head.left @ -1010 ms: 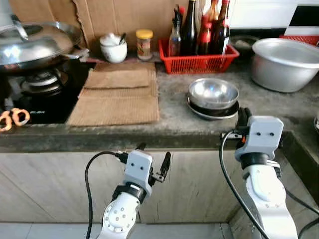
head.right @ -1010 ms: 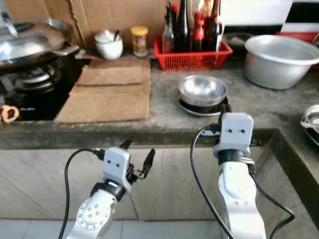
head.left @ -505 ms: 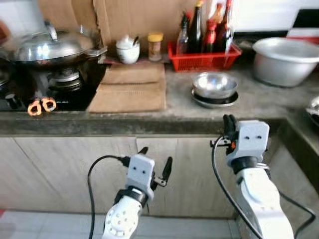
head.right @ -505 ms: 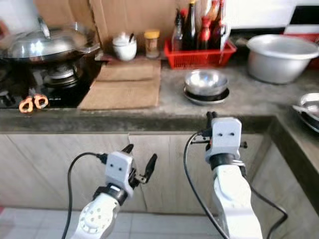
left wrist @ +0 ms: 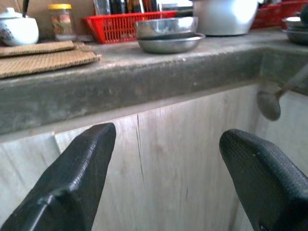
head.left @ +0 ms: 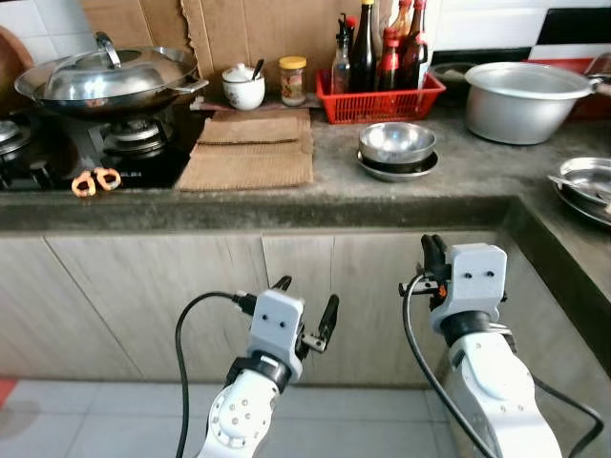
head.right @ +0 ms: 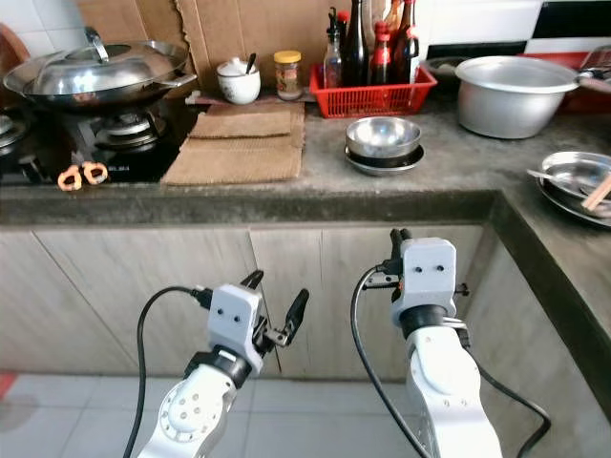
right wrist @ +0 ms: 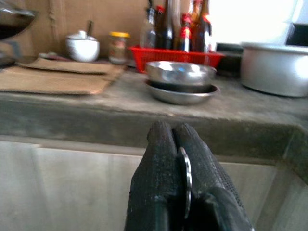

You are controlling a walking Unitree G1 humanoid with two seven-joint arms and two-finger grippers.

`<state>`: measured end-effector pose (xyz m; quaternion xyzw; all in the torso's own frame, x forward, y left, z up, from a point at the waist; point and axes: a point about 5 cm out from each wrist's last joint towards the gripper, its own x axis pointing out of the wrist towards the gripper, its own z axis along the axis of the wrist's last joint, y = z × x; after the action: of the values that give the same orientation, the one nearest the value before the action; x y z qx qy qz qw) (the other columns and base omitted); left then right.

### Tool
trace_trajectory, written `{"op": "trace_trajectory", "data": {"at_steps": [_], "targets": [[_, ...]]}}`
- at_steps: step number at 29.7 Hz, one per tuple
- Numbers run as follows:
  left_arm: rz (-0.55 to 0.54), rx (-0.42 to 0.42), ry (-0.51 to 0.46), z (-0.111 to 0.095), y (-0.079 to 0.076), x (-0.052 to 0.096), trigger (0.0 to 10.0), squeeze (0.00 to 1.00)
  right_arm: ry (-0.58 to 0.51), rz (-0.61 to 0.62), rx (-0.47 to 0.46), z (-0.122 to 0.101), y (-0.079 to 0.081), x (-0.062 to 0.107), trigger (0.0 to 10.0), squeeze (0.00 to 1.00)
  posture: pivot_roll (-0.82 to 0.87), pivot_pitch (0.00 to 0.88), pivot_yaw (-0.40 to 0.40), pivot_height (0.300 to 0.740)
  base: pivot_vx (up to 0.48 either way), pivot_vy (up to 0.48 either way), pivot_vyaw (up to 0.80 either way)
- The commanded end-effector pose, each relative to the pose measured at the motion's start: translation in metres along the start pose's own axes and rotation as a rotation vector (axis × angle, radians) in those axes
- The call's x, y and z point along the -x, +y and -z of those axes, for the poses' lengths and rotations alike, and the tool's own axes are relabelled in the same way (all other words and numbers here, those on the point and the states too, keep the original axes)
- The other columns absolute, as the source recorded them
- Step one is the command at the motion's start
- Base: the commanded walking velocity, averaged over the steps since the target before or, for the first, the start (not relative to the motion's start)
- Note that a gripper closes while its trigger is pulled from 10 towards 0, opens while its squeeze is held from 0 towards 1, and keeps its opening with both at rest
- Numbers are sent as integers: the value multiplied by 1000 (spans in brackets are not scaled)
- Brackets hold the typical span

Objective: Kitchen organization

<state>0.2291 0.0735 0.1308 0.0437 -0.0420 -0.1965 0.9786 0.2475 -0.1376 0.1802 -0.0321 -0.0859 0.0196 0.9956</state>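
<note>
Stacked steel bowls (head.left: 397, 148) sit on the grey counter (head.left: 458, 191), in front of a red basket (head.left: 379, 99) of bottles. My right gripper (head.left: 430, 252) is raised in front of the cabinet doors, below the counter edge. It is shut on a thin metal spoon (right wrist: 186, 175), whose bowl also shows in the left wrist view as the spoon (left wrist: 268, 104). My left gripper (head.left: 307, 296) is open and holds nothing, lower down and to the left, facing the cabinet (left wrist: 183, 154).
A lidded wok (head.left: 105, 78) stands on the stove at the left, with orange scissors (head.left: 94, 181) near the edge. Woven mats (head.left: 250, 153), a white pot (head.left: 242, 88) and a jar (head.left: 292, 80) lie mid-counter. A large metal pot (head.left: 523, 88) and a steel plate (head.left: 582, 186) are at the right.
The whole view has pulled back from the counter, so more cabinet and floor show. The right gripper has lowered and turned a little, still shut; the left keeps its pose, still open.
</note>
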Motion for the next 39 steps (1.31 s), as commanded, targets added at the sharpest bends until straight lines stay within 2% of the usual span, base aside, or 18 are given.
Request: {"op": "trace_trajectory", "data": {"at_steps": [1, 9, 22, 31, 39], "targets": [[-5, -5, 0, -1, 1, 0, 10000, 0, -1, -19, -8, -1, 4, 0, 10000, 0, 39, 33, -19, 740, -281, 0, 0], [-15, 4, 6, 0, 3, 0, 10000, 0, 15, -34, 0, 3, 6, 0, 10000, 0, 42, 39, -20, 740, -32, 0, 0], [2, 34, 1, -5, -4, 4, 10000, 0, 100, -96, 9, 23, 16, 17, 10000, 0, 44, 48, -18, 740, 0, 0, 0], [7, 40, 3, -6, -4, 5, 10000, 0, 128, -98, -7, 29, 17, 21, 10000, 0, 52, 52, -16, 740, 0, 0, 0], [-8, 49, 0, -6, -4, 4, 10000, 0, 124, -107, 6, 29, 15, 18, 10000, 0, 51, 46, -28, 740, 0, 30, -686]]}}
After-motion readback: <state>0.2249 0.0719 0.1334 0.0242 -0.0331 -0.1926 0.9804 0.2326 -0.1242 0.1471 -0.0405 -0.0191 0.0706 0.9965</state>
